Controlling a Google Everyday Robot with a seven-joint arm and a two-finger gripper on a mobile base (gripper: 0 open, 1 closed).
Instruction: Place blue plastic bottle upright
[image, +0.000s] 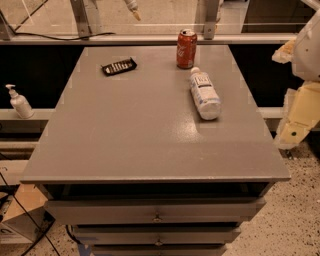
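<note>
The blue plastic bottle (204, 93) lies on its side on the grey table top (130, 130), right of centre. Its white cap points to the far edge and its base points toward me. Its label is white with dark print. My arm hangs at the right edge of the view, off the table's right side. Its cream-coloured end, the gripper (292, 131), sits beside the table's right edge, higher than the bottle and well apart from it. It holds nothing that I can see.
A red soda can (186, 48) stands upright just behind the bottle's cap. A black packet (119, 66) lies at the far left. A white pump bottle (19, 102) stands on a ledge left of the table. Drawers (157, 212) are below the front edge.
</note>
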